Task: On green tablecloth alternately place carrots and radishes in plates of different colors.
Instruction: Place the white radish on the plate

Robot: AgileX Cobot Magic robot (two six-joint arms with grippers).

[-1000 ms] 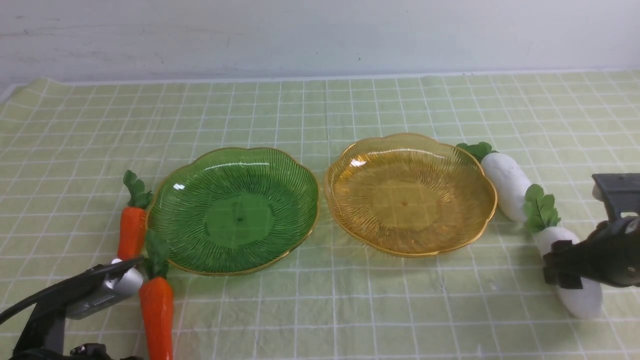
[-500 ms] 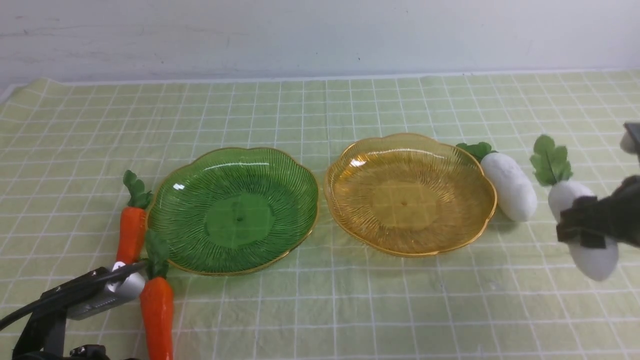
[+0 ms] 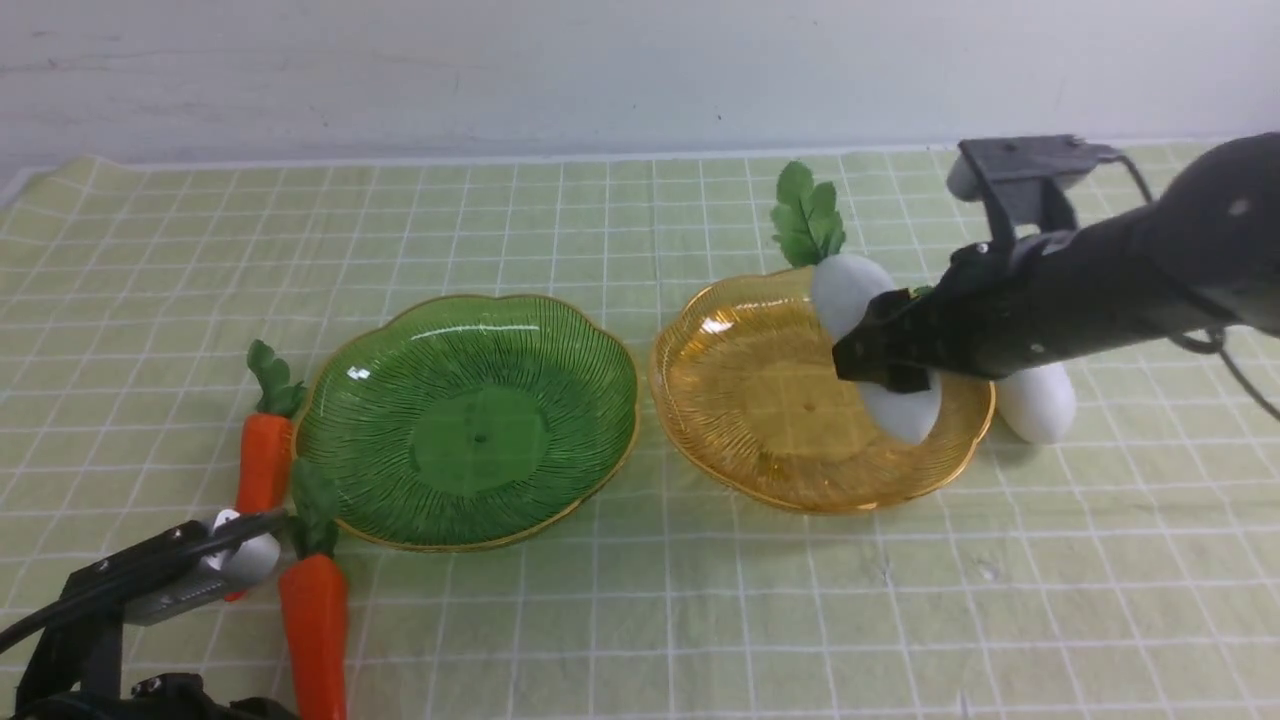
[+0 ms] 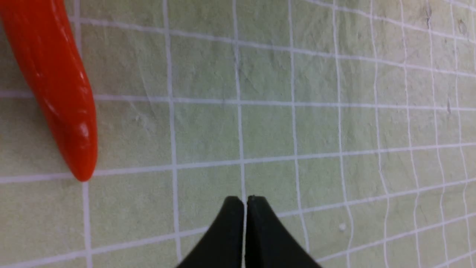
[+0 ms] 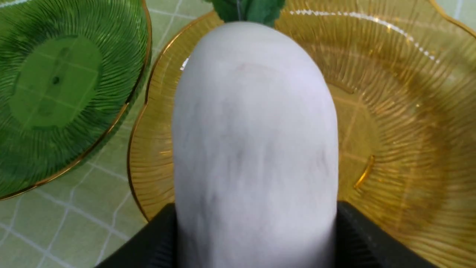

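Left wrist view alone shows left gripper (image 4: 244, 200) closed empty; right gripper (image 3: 886, 366) clasps a radish (image 3: 846, 285).

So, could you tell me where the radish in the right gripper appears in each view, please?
Front view: radish right of centre, over the amber plate, leaves up.
Left wrist view: not in it; only a carrot on the tablecloth.
Right wrist view: fills the middle, over the amber plate.
Shared landmark: the amber plate.
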